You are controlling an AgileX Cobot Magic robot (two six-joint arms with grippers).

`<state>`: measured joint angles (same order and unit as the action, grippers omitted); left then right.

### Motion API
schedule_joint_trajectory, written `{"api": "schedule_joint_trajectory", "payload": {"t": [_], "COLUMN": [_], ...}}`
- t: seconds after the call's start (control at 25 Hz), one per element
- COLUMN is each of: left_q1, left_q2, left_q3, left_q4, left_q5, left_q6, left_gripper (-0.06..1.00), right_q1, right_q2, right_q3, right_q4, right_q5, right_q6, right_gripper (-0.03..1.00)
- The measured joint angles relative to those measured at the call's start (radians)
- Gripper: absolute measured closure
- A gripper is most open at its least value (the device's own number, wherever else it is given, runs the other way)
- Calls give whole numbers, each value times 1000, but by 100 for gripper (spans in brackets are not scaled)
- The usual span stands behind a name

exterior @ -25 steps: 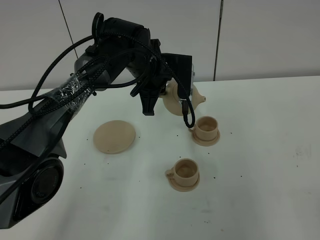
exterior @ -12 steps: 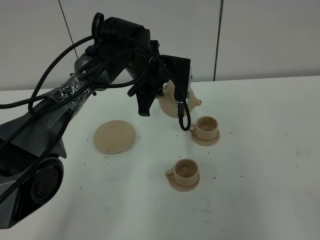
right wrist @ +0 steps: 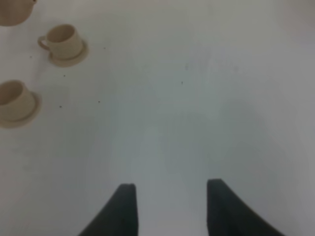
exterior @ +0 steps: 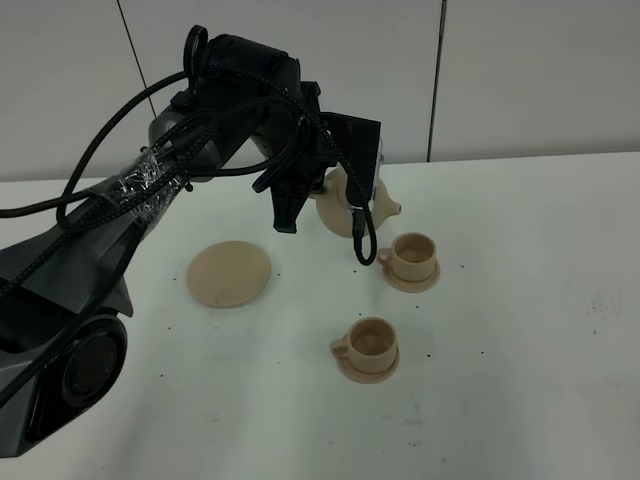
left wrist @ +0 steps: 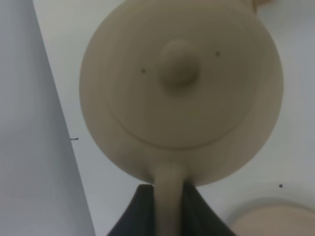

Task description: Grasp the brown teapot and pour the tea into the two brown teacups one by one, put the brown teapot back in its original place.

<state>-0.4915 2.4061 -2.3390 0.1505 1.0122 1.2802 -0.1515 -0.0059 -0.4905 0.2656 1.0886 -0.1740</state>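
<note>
Beige-tan ceramic tea set on a white table [exterior: 520, 330]; two-arm rig.

Exterior high view.
- Brown teapot [exterior: 340, 212]: held in the air under the left arm, roughly level, spout turned toward the far teacup [exterior: 411, 255] but short of its rim.
- Left gripper [exterior: 335, 188]: mostly masked by its own housing; jaw state not legible from here.
- Near teacup [exterior: 370, 342]: on its small saucer, closer to the camera, well apart from the pot.
- Large saucer [exterior: 229, 272]: bare, to the left of the cups; this is where the pot belongs.
- Cup contents: not discernible.

Left wrist view.
- Brown teapot [left wrist: 179, 88] seen from above, lid knob [left wrist: 179, 61] centred, lid seated.
- Left gripper [left wrist: 169, 196]: jaws narrow, clamped on either side of the loop handle [left wrist: 170, 179].

Right wrist view.
- Right gripper [right wrist: 170, 196]: jaws wide, nothing between them, hanging over bare table.
- Far teacup [right wrist: 61, 40] and near teacup [right wrist: 12, 98]: both upright on saucers, distant from this arm.

Progress, as judged.
- Done: grasp and lift.
- No pour is under way, the pot being level.
- Outstanding: whichever pours remain, then the return to the large saucer.
</note>
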Motion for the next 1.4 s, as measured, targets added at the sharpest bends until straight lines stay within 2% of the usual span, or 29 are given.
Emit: {"api": "schedule_joint_trajectory", "payload": {"t": [0.96,1.4], "left_q1": [-21,-49], "left_q2": [0,0], "left_q3": [0,0], "left_q4": [15,97], "left_q5": [-8,-5], "left_q6": [63,41], "left_gripper": [77,77], "right_q1": [0,0], "right_q2": [0,0], "right_q3": [0,0], "right_q4": [0,0], "right_q5": [0,0], "right_q6": [0,0], "right_gripper": [64,64]}}
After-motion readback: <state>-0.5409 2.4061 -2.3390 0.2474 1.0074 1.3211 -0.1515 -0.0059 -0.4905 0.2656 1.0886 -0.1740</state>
